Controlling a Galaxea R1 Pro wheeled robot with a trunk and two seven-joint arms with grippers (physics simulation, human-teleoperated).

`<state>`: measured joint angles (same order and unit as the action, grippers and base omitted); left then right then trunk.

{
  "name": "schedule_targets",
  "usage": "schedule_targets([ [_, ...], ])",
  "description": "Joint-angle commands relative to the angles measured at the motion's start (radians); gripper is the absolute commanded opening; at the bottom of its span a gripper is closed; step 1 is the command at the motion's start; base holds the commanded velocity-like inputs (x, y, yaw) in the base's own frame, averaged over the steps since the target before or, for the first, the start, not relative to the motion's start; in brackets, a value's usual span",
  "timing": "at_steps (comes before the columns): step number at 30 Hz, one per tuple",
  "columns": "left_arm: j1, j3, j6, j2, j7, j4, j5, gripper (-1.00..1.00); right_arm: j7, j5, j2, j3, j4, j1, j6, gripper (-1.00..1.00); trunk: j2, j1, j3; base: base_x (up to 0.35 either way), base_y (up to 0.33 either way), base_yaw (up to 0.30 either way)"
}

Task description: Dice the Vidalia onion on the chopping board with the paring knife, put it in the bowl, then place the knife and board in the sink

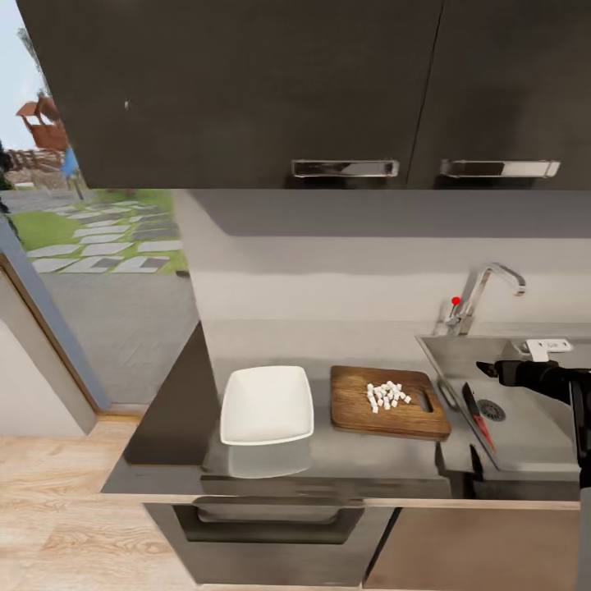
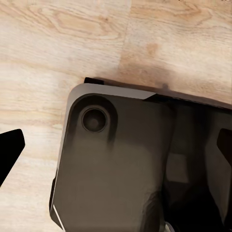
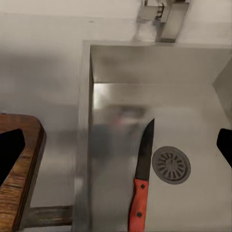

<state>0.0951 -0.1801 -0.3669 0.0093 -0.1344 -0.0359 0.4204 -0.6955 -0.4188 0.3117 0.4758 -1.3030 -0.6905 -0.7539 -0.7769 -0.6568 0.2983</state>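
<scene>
The paring knife (image 1: 478, 417) lies in the sink (image 1: 533, 443), seen from the head camera, blade toward the back wall and red handle toward the front, just beside the round drain (image 1: 492, 410). Left of the basin, the chopping board (image 1: 388, 401) sits flat on the countertop (image 1: 369, 460) with a small heap of white diced onion (image 1: 387, 395) near its middle. The white bowl (image 1: 268, 404) stands just left of the board, apart from it and holding nothing. The chrome tap (image 1: 484, 294) with its red knob rises behind the sink, and dark wall cabinets (image 1: 271, 82) hang overhead. The board's right end comes near the basin's rim, with bare worktop in front of both board and bowl. The right gripper (image 1: 492, 369) hangs above the sink on its dark arm.

From the left wrist, I see pale wooden floor (image 2: 72, 43) and a dark rounded part of the robot's own base (image 2: 121, 169). One dark finger (image 2: 9, 150) shows at each side, spread wide, nothing between them.

From the right wrist, the knife (image 3: 141, 181) rests on the steel floor of the basin (image 3: 193, 106), beside the drain (image 3: 171, 165). A corner of the board (image 3: 24, 169) lies beyond the sink's wall. The dark fingertips (image 3: 9, 154) stand far apart, holding nothing and clear of the knife.
</scene>
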Motion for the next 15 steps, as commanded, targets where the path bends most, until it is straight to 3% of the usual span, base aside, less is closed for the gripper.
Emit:
schedule_targets([
  [1,0.002,-0.007,-0.005,0.000,-0.007,-0.004,0.011,1.00,-0.010,-0.010,0.000,0.001,-0.001,-0.001,-0.002,1.00,-0.001,0.000,0.001,0.000,0.281,0.000],
  [11,0.002,-0.007,-0.005,0.000,-0.007,-0.004,0.011,1.00,-0.009,-0.009,-0.001,0.001,0.003,-0.001,-0.002,1.00,-0.001,0.000,0.001,0.000,0.279,0.000],
  [15,0.002,-0.007,-0.005,0.000,-0.008,-0.004,0.011,1.00,-0.009,-0.009,-0.002,0.001,0.008,-0.001,-0.001,1.00,-0.001,0.000,0.001,0.000,0.163,0.000],
])
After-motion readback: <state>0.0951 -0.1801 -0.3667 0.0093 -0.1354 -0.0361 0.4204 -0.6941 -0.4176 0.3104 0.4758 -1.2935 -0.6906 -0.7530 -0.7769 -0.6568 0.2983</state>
